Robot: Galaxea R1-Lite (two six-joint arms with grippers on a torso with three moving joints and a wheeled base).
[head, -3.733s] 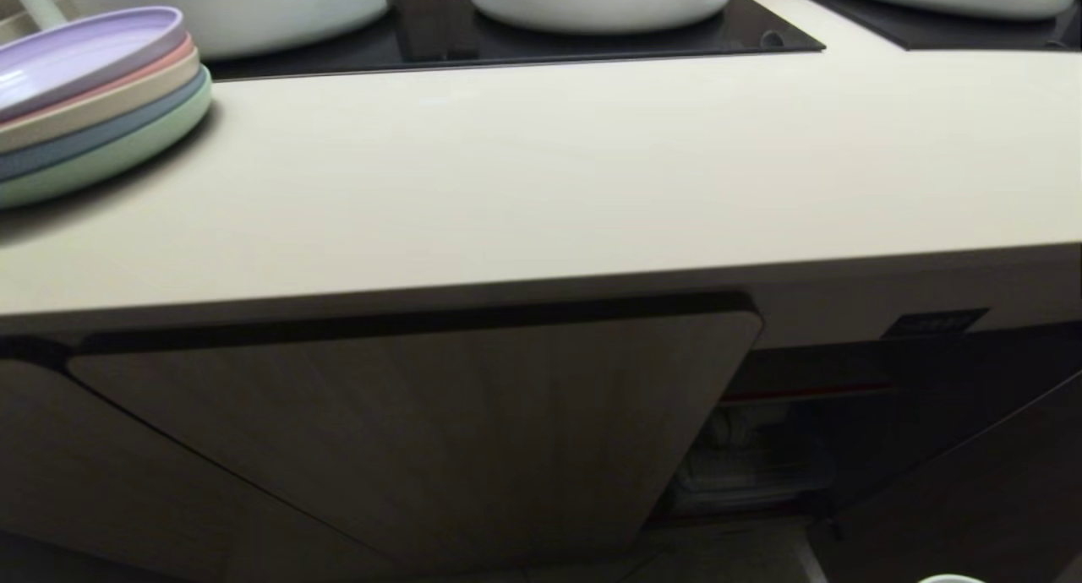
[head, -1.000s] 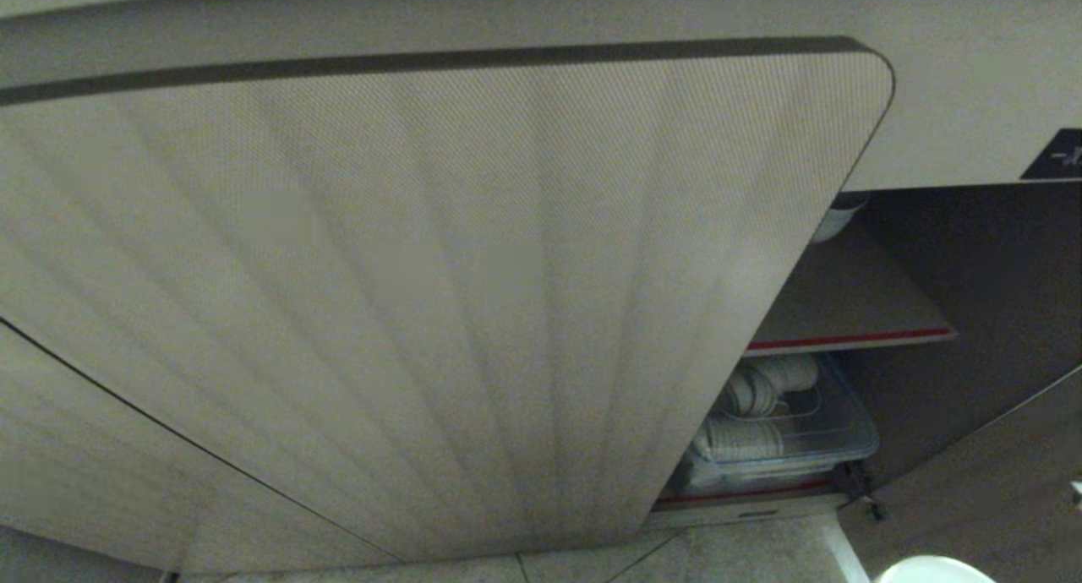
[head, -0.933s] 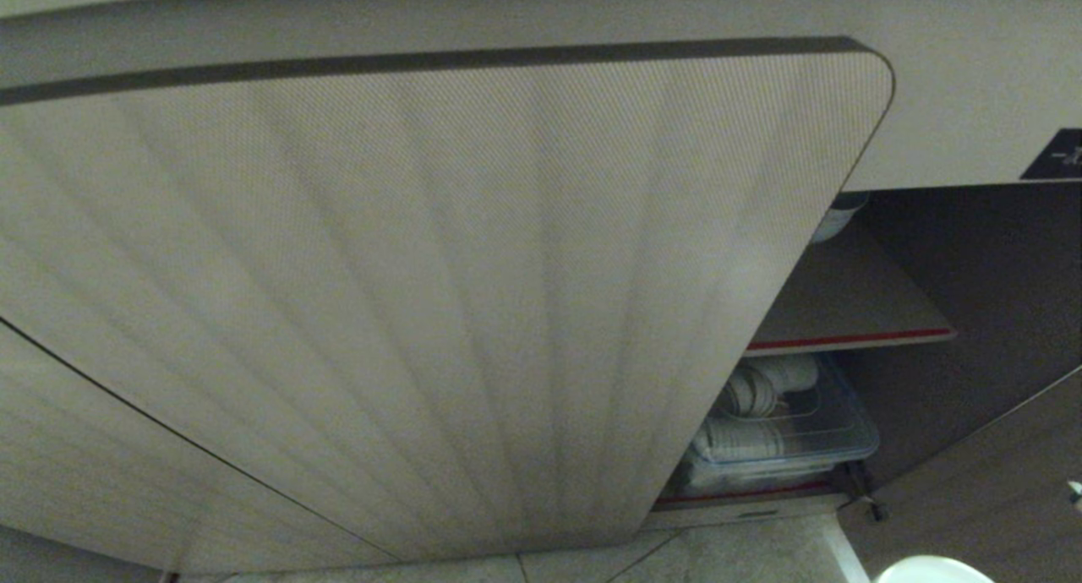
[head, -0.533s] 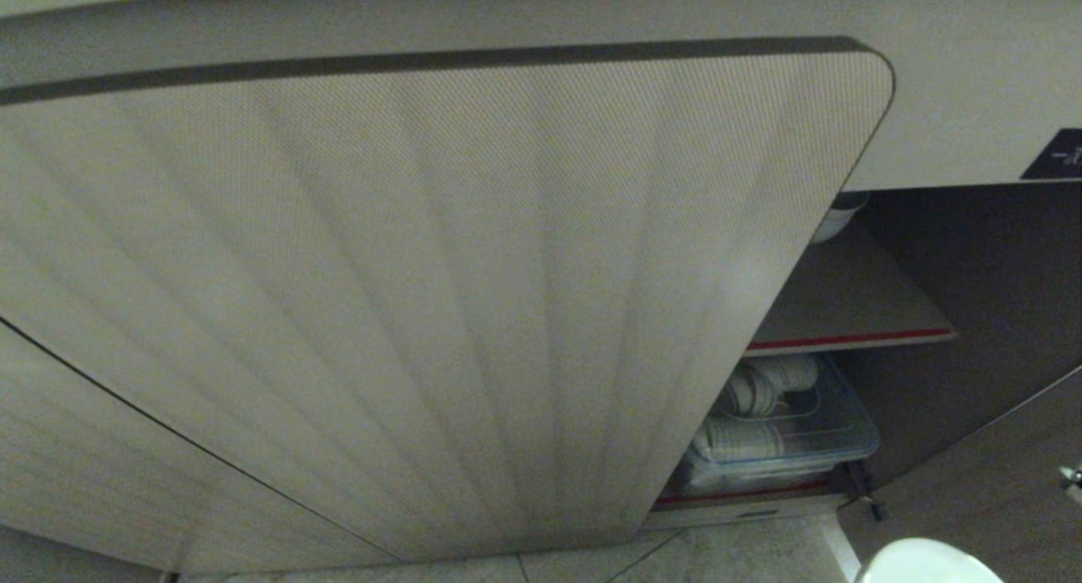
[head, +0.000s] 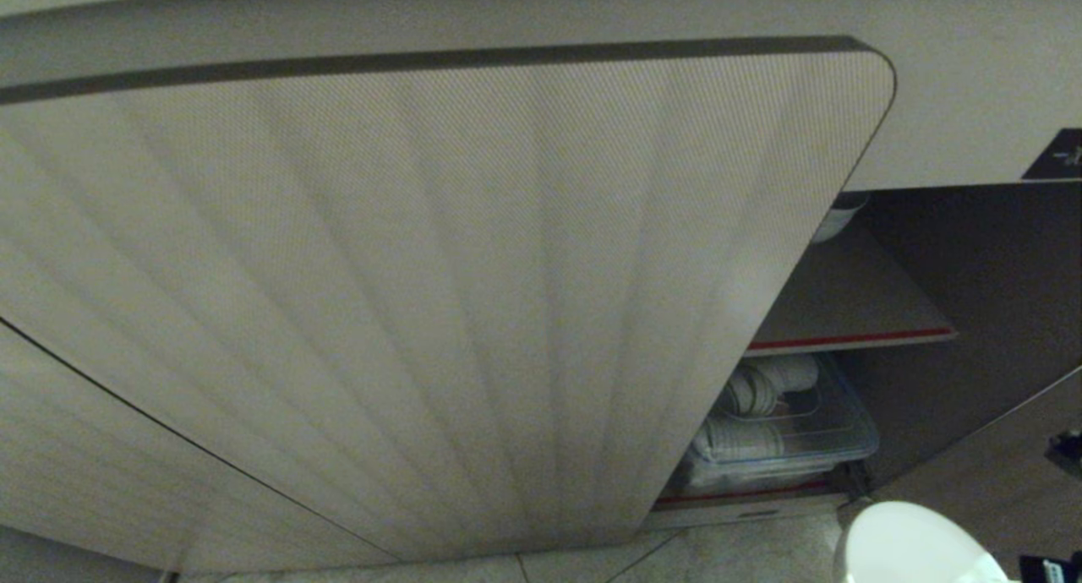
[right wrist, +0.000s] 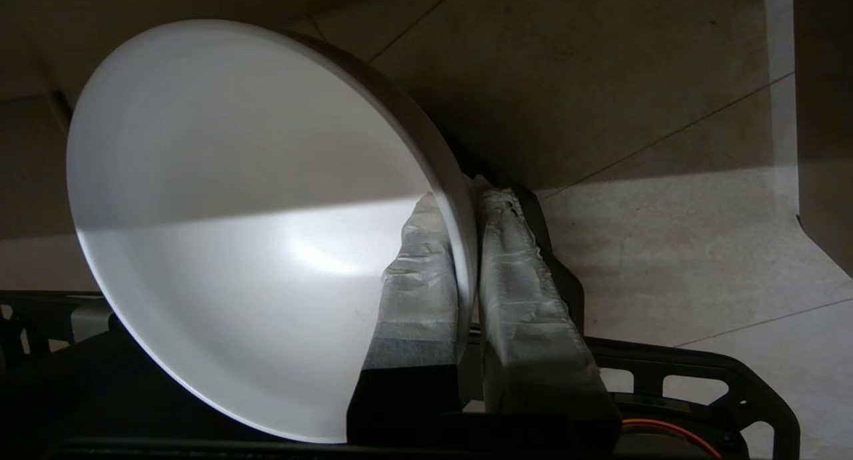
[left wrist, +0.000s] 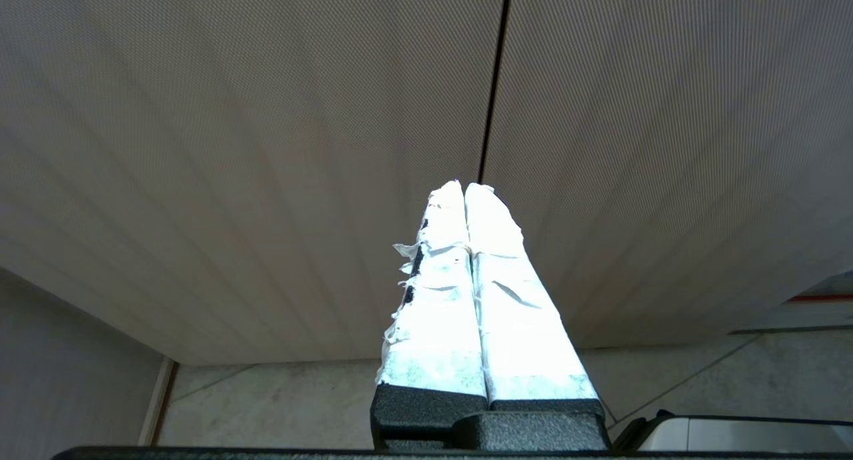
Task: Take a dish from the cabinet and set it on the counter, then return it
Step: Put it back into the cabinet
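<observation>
right end effector [right wrist: 466, 200] was closed on the rim of the dish [right wrist: 253, 227], one taped finger [right wrist: 416, 280] inside the bowl and the other finger on the outside. it held the white dish tilted on its side, above the grey tiled floor [right wrist: 666, 247]. in the head view the dish [head: 917, 545] showed at the bottom right corner, low down in front of the open part of the cabinet [head: 423, 296] and not inside it.

just past the dish, the brown shelf [head: 845, 300] with its red front edge was bare at the front. another white bowl [head: 837, 215] peeked out at the back of that shelf, half hidden by the door. under the shelf sat a clear plastic bin [head: 786, 431] with white dishes in it. the big beige door with its long grooves was closed and filled most of the head view. a small black label [head: 1061, 154] sat on the beige strip above the opening.

left end effector [left wrist: 464, 187] was far from the dish, with its two taped fingers [left wrist: 436, 300] pressed together and nothing between them. it pointed at the dark gap between two beige doors.
</observation>
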